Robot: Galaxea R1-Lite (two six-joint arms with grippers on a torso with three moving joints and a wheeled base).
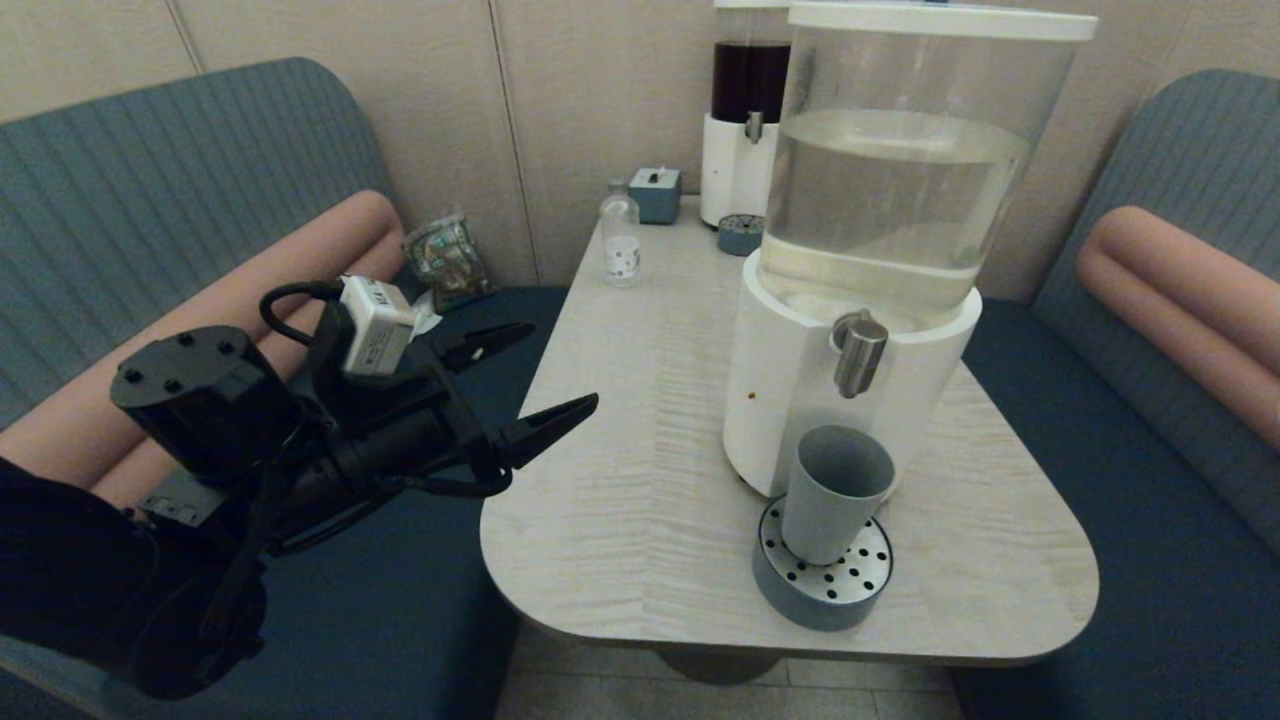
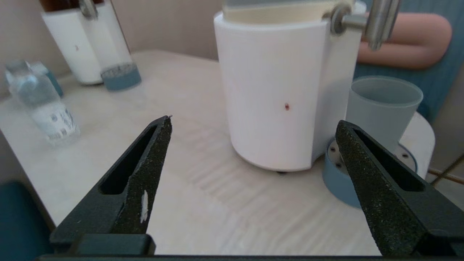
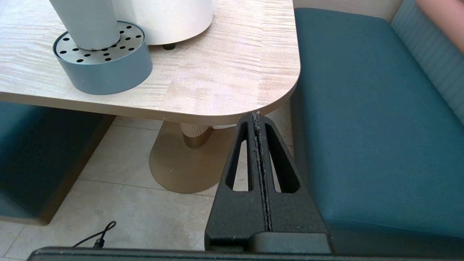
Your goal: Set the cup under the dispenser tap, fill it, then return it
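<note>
The grey-blue cup (image 1: 835, 493) (image 2: 384, 108) (image 3: 87, 21) stands upright on the low round drip tray (image 1: 800, 590) (image 3: 105, 69), straight below the brushed-steel dispenser tap (image 1: 858, 352) (image 2: 377, 21) of the big white-based dispenser (image 1: 800, 400) (image 2: 275, 101). My left gripper (image 1: 535, 375) (image 2: 253, 121) hovers open beyond the table's left edge, well left of the cup, holding nothing. My right gripper (image 3: 257, 116) is shut and empty, parked low off the table's near right corner; the head view does not show it.
A second dispenser (image 1: 745, 130) with dark liquid stands at the back, with a small tray (image 1: 740, 235), a blue box (image 1: 655, 193) and a clear bottle (image 1: 620, 235) (image 2: 40, 105) nearby. Teal benches (image 1: 1150, 500) (image 3: 362, 127) flank the table (image 1: 640, 480).
</note>
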